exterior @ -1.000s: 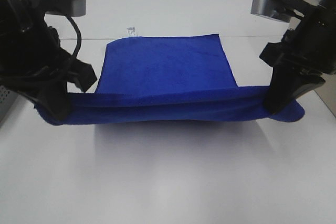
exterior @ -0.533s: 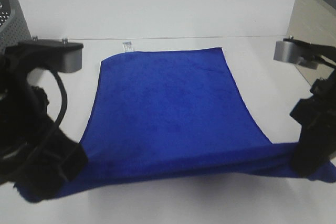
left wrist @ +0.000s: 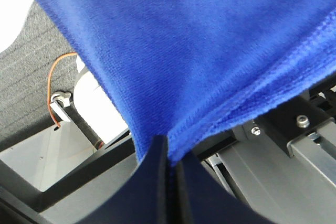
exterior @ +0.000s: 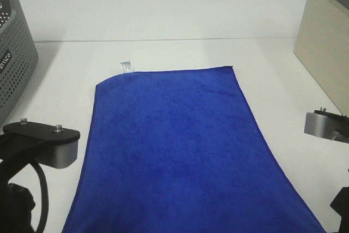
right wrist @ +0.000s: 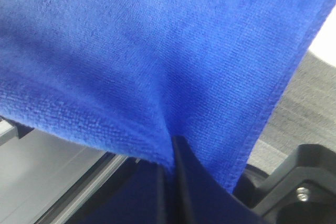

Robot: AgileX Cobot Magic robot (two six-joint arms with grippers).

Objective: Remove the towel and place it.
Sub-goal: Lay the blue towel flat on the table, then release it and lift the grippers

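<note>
The royal-blue towel (exterior: 174, 145) lies spread over the white table (exterior: 163, 15), running from mid-table down past the near edge of the exterior view. Its small white tag (exterior: 126, 66) sits at the far left corner. My left gripper (left wrist: 169, 156) is shut on the towel's near left corner (left wrist: 210, 66). My right gripper (right wrist: 170, 153) is shut on the near right corner (right wrist: 131, 61). In the exterior view only the arms' wrist parts show, the left (exterior: 41, 143) and the right (exterior: 327, 126); the fingertips are below the frame.
A grey perforated basket (exterior: 13, 58) stands at the left edge. A beige box (exterior: 327, 42) stands at the right edge. Below the table's near edge, the wrist views show metal frame rails (left wrist: 294, 145) and grey floor (right wrist: 310, 103).
Both grippers pulled the towel's near edge toward the front and out of the exterior view. The towel was already open before this.
</note>
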